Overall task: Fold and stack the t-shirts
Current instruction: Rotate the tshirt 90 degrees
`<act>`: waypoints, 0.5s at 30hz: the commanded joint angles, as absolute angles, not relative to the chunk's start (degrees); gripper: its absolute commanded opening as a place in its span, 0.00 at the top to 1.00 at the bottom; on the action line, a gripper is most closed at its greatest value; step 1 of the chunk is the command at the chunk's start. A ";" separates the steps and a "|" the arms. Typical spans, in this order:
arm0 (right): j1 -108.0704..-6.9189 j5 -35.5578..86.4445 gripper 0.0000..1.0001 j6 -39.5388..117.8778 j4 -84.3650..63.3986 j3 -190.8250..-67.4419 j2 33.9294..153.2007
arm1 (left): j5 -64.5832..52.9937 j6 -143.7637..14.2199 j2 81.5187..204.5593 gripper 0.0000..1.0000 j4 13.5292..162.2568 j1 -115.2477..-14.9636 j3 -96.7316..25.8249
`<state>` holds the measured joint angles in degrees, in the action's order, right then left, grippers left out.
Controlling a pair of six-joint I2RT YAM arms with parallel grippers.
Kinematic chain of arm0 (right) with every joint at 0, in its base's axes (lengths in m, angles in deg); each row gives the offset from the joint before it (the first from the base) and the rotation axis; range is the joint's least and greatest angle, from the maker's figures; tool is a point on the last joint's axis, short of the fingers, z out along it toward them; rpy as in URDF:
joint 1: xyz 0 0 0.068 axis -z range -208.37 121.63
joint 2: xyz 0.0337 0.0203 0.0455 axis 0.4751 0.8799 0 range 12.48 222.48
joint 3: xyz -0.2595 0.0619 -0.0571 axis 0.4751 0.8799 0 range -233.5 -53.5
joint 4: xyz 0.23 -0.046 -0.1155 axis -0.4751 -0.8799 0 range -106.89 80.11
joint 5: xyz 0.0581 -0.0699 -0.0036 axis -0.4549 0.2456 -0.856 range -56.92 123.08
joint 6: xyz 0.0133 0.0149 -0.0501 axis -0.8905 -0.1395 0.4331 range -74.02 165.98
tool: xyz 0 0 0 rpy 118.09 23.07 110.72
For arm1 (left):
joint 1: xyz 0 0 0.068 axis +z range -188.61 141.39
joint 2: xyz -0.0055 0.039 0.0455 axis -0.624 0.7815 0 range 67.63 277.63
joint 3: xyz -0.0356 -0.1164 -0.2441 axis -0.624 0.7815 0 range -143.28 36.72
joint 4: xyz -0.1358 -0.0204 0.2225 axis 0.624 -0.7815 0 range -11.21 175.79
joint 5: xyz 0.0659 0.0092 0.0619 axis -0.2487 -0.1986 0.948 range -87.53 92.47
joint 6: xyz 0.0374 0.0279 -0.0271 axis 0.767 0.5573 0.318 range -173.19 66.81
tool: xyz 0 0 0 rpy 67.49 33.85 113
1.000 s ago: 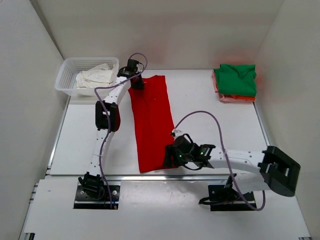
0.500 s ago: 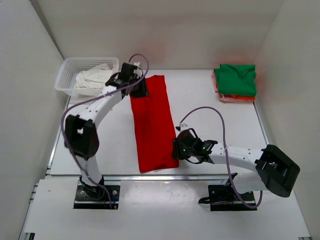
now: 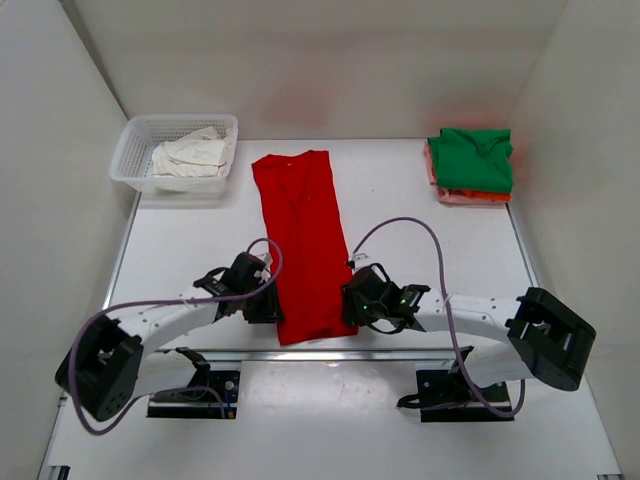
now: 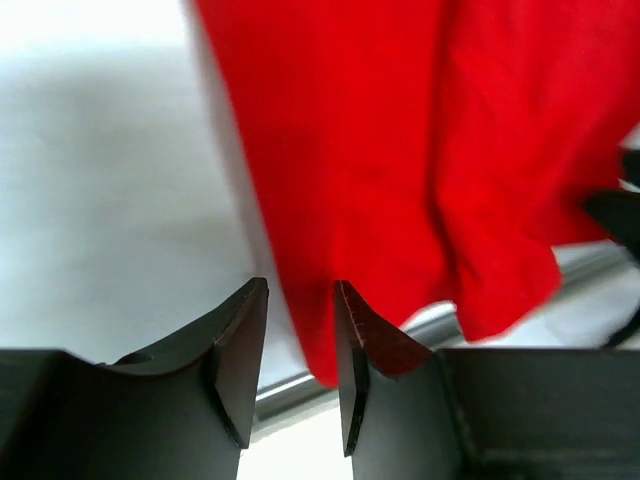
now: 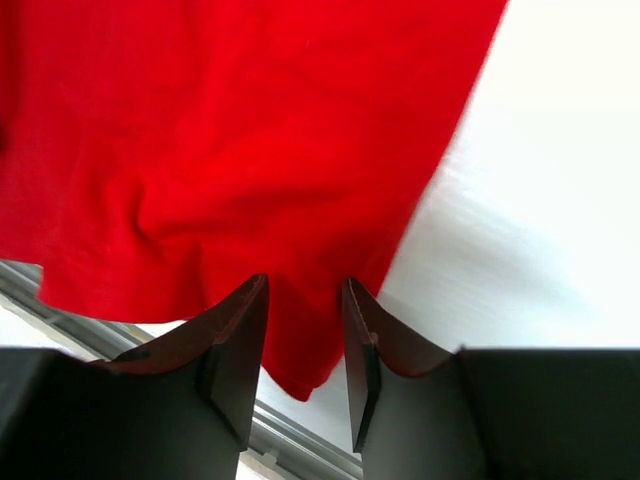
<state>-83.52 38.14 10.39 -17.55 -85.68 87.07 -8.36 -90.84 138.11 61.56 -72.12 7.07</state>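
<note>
Red shirt [image 3: 300,240] lies lengthwise on the counter [image 3: 420,240], left gripper [image 4: 301,284] and right gripper [image 5: 305,280] narrow-jawed astride its near hem corners, bite unclear: pinch both evenly, then lift together toward the far end.

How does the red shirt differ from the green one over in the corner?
The red shirt lies as a long strip in the middle; the green shirt is folded compact. The red rests on the bare table; the green tops a pink shirt. Both are plain-coloured.
</note>
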 commanded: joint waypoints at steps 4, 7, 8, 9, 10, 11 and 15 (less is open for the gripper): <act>-87.16 39.67 0.67 9.69 -18.15 -87.69 91.67 | -8.69 -96.95 132.06 0.54 68.12 -76.31 10.70; -87.08 40.12 0.86 8.81 -19.99 -87.95 92.73 | -9.22 -97.32 133.54 0.59 68.22 -77.36 11.23; -87.17 40.29 0.89 8.98 -20.43 -87.69 91.95 | -9.05 -96.62 135.12 0.64 67.86 -77.80 11.14; -86.82 39.51 0.90 8.81 -20.00 -87.25 91.07 | -9.22 -95.22 135.74 0.67 67.34 -77.89 10.18; -86.38 39.15 0.90 8.20 -19.91 -86.38 90.54 | -8.96 -95.12 136.88 0.82 66.11 -78.42 10.09; -86.11 38.71 0.92 7.84 -19.73 -85.33 88.70 | -8.87 -94.77 136.80 0.97 64.88 -78.59 10.17; -83.22 35.12 0.99 4.77 -17.28 -80.40 82.02 | -8.79 -94.15 133.74 1.00 63.73 -77.19 11.75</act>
